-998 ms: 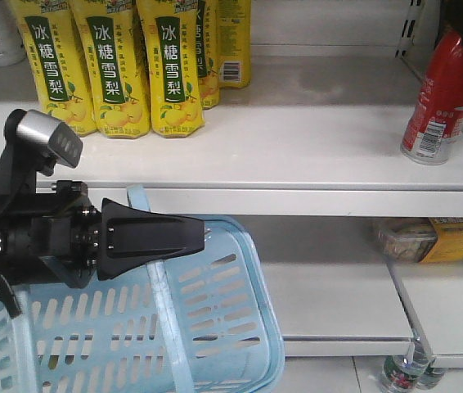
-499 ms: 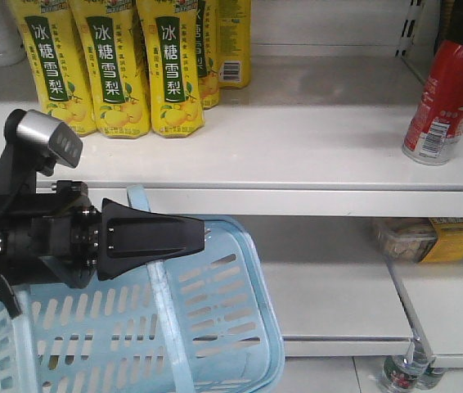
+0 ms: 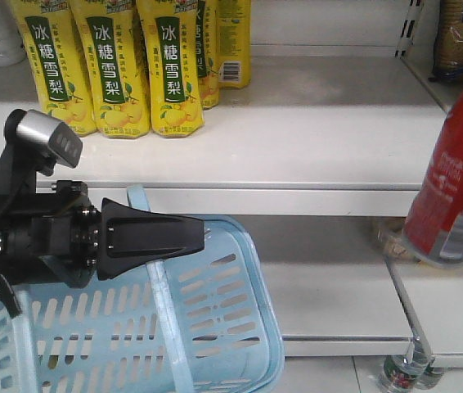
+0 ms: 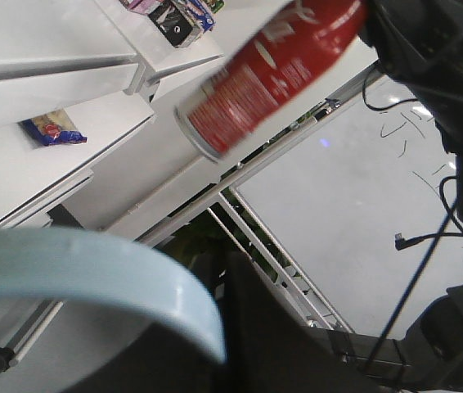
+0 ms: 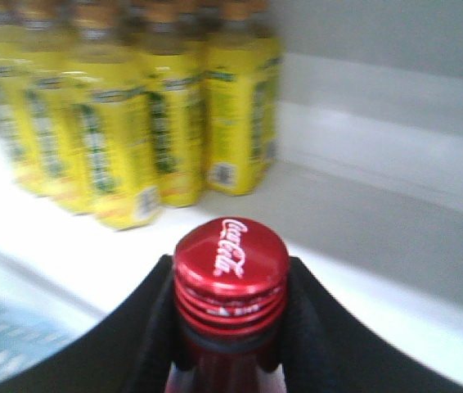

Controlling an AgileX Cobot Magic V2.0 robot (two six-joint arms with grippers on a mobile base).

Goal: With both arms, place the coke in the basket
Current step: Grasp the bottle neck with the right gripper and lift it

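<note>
Two white shelves (image 3: 313, 139); right fingers (image 5: 125, 340) pinch red contoured coke bottle (image 3: 460, 180) at neck, level left fingers (image 3: 158, 237) clamp light-blue slotted plastic basket (image 3: 223, 315) handle.

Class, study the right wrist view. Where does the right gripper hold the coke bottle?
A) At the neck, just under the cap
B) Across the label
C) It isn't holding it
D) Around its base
A: the right gripper clasps the coke bottle at the neck, directly beneath its red cap.
</note>
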